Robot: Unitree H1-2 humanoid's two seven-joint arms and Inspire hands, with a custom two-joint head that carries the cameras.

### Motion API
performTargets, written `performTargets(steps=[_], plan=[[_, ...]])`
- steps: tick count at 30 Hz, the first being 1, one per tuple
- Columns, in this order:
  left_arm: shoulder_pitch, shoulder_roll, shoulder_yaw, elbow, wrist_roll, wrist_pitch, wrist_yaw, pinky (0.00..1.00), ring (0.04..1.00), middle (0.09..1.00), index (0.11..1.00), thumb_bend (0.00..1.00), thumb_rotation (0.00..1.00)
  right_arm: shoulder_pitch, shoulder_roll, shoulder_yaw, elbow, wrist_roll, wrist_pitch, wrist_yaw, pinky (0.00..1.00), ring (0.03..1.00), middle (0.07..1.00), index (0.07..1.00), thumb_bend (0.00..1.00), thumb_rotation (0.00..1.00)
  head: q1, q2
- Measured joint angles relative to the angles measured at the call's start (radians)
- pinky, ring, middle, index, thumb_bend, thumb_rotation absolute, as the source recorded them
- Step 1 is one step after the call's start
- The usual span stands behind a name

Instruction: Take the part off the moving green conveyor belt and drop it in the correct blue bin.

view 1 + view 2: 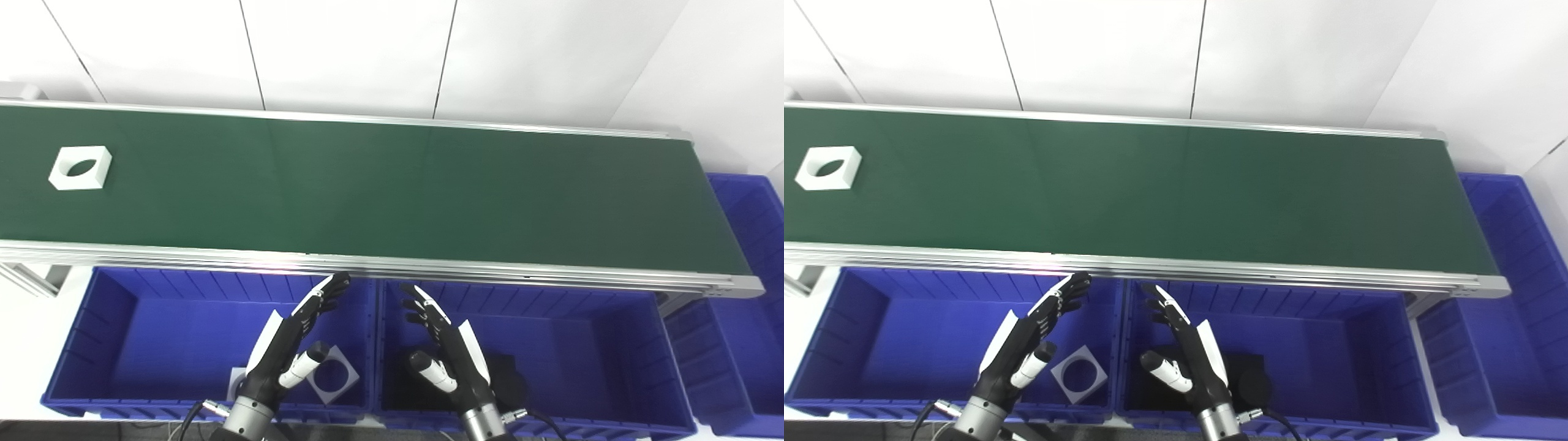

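Note:
A white square part with a round hole [80,167] lies on the green conveyor belt [367,190] at the far left; it also shows in the right eye view [828,167]. My left hand [294,340] is open and empty above the left blue bin [110,318], near its right end. My right hand [444,343] is open and empty above the middle blue bin [582,343], near its left end. Both hands are below the belt's near rail, far from the part.
A white square part with a hole [334,373] lies in the left bin. Black parts [508,380] lie in the middle bin. A third blue bin [747,294] stands past the belt's right end. A white wall runs behind the belt.

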Motion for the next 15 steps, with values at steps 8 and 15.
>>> performTargets(steps=[8,15], plan=[[0.001,0.0,0.0,-0.001,0.0,0.0,-0.005,0.87,0.902,0.899,0.901,0.87,1.0,0.0,0.0,0.0,0.0,0.0,0.0,0.0,0.81,0.876,0.927,0.895,0.93,0.95,-0.002,0.0],[0.001,0.0,0.0,-0.001,0.0,0.0,-0.005,0.88,0.902,0.898,0.899,0.86,1.0,0.0,0.0,0.001,0.0,0.001,0.0,0.005,0.81,0.88,0.931,0.899,0.92,0.95,-0.002,0.0]])
